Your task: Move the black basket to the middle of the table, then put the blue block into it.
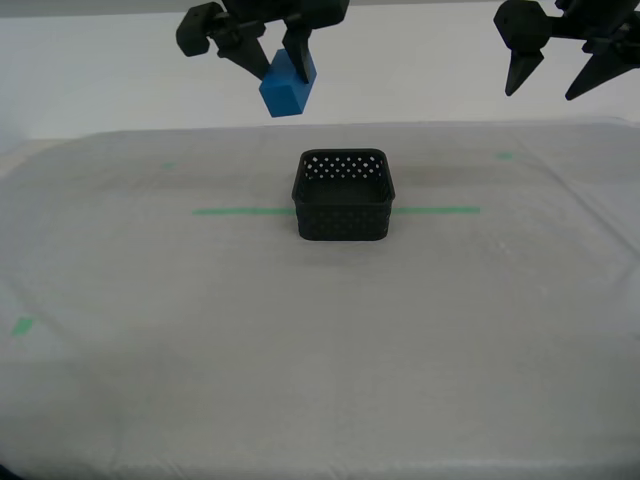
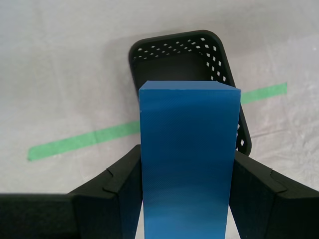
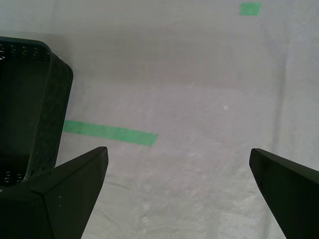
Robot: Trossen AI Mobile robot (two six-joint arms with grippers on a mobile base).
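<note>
You can see a green tape line (image 1: 240,211) running crosswise under my second gripper (image 1: 283,72). One small green mark (image 1: 505,156) lies beneath my first gripper (image 1: 542,93). Another mark (image 1: 22,325) sits well apart from both.

The basket (image 1: 343,196) sits on the table (image 1: 320,350), astride the green tape line (image 1: 240,211). Above it, toward the exterior view's left, my second gripper (image 1: 278,62) grips the block (image 1: 287,84) in the air. My first gripper (image 1: 560,75) hangs spread and empty, well off the basket toward the view's right.
</note>
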